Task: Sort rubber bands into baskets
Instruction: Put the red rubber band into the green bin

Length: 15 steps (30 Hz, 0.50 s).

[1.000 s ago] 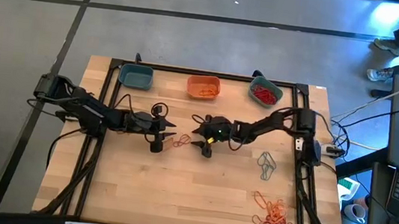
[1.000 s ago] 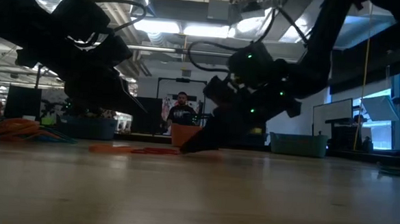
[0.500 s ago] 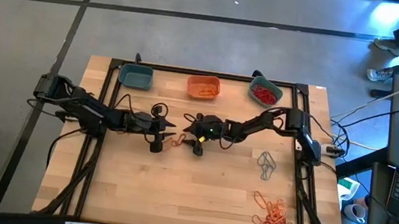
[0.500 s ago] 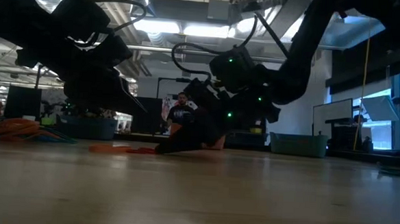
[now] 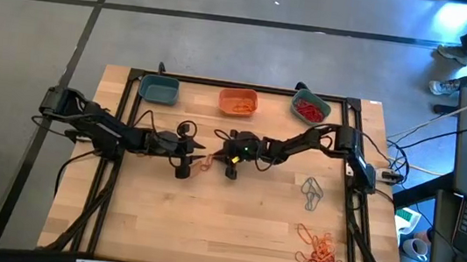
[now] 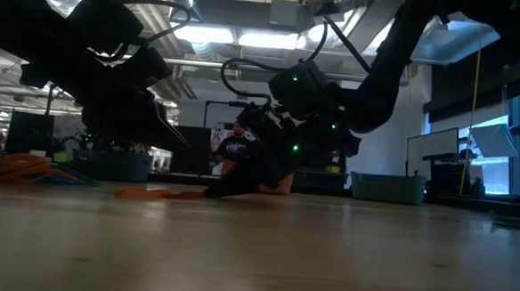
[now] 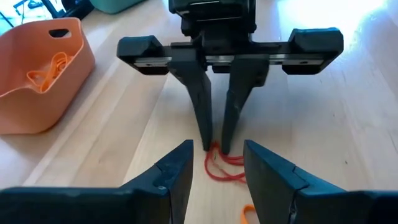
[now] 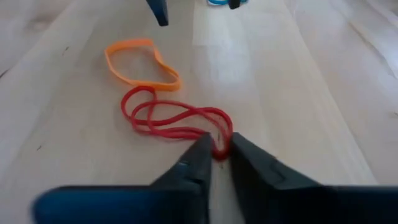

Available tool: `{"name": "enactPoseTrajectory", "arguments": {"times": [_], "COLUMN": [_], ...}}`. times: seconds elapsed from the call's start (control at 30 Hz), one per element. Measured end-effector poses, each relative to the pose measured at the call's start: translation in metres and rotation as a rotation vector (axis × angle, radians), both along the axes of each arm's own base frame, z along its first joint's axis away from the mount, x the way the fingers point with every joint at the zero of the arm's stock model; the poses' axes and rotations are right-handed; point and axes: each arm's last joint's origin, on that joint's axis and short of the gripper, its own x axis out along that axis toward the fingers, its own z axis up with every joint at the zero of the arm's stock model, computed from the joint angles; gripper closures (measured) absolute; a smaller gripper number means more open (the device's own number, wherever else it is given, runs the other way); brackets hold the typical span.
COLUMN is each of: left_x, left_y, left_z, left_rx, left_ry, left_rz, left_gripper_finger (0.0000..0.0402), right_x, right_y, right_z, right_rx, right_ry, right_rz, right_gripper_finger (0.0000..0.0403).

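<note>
Two dark robot arms meet near the middle of a wooden bench, seen from above. The left gripper and right gripper point at each other, with red rubber bands between their tips. Along the far edge sit three baskets: a teal basket on the left, an orange basket in the middle holding orange bands, and a second teal basket on the right holding red bands. Loose grey-teal bands and a pile of orange bands lie toward the right side of the bench.

From bench height, the right gripper touches down beside a flat orange-red strip of bands; the left arm hangs close by.

The left wrist camera shows its own fingers standing apart, holding nothing (the red bands lie between them and the opposite gripper), with the orange basket off to one side.

The right wrist camera shows its fingers nearly closed, pinching one end of the tangled red bands; a single orange band lies just beyond, touching the tangle.
</note>
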Motion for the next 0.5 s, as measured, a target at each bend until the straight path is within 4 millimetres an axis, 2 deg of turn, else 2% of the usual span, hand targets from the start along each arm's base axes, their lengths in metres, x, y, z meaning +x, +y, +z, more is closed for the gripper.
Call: {"name": "enactPoseTrajectory", "arguments": {"times": [0.07,0.13,0.5], "left_x": [0.0,0.0,0.0], "left_y": [-0.001,-0.001,-0.004], "left_z": [0.0,0.0,0.001], "left_rx": [0.008,0.012,0.009], "left_ry": [0.0,-0.002,-0.003], "left_rz": [-0.008,-0.011,-0.021], "left_gripper_finger": [0.0263,0.0263,0.0263], "right_x": [0.0,0.0,-0.007], "right_y": [0.0,0.0,0.0], "right_z": [0.0,-0.001,0.021], "right_rx": [-0.006,-0.02,-0.069], "right_ry": [0.001,0.003,0.062], "right_rz": [0.004,0.01,0.007], "right_gripper_finger": [0.0383,0.0395,0.0397]}}
